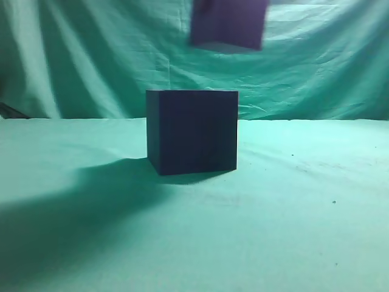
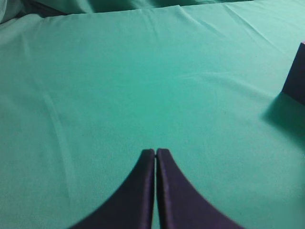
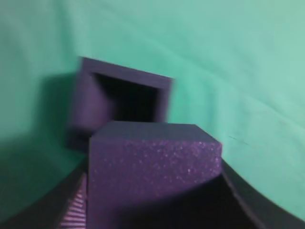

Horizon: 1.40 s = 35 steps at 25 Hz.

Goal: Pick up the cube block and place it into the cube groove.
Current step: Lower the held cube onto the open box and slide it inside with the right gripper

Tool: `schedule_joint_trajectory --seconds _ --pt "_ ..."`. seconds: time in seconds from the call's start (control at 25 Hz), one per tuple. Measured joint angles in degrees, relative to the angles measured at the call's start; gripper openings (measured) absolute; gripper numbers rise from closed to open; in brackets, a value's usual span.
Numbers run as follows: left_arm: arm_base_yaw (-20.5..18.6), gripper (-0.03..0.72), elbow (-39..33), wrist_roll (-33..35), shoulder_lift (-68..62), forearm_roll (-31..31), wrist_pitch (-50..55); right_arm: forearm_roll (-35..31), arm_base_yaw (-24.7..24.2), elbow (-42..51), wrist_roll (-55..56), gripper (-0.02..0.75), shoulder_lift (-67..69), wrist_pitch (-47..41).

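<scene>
In the exterior view, the cube groove [image 1: 192, 131] sits at the centre of the frame on the green cloth [image 1: 292, 231], a big near-black box casting a long shadow toward the lower left. Above it, at the top edge and a little right of centre, the cube block [image 1: 228, 24] hangs in the air, blurred, well clear of the box. My arms themselves are not visible here, and a draped green backdrop [image 1: 316, 67] fills the rear.

In the left wrist view, my left gripper [image 2: 156, 151] shows at the bottom centre, its two dark fingers pressed together with only a hairline seam between them and nothing in their grasp. Bare green cloth spreads ahead; a dark corner of the cube groove [image 2: 296, 76] pokes in at the right edge.

In the right wrist view, my right gripper [image 3: 155, 200] fills the bottom of the frame and clamps the cube block [image 3: 152, 167] between its fingers, the speckled purple face toward the camera. Just behind it, in the upper left, the cube groove [image 3: 86, 105] shows its open hollow, slightly blurred.
</scene>
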State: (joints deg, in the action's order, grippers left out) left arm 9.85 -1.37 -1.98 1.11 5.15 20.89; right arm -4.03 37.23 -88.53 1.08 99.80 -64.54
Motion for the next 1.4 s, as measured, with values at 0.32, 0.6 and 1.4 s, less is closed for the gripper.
schedule_joint_trajectory --seconds 0.32,0.6,1.4 --pt "0.0 0.0 0.0 0.0 0.0 0.0 0.0 -0.63 4.85 0.0 5.23 0.437 3.72 6.35" --pt "0.0 0.0 0.0 0.0 0.0 0.0 0.0 1.47 4.85 -0.36 10.49 0.437 7.47 7.98" --pt "0.0 0.0 0.0 0.0 0.0 0.0 0.0 9.37 5.0 -0.52 17.38 0.437 9.4 4.93"
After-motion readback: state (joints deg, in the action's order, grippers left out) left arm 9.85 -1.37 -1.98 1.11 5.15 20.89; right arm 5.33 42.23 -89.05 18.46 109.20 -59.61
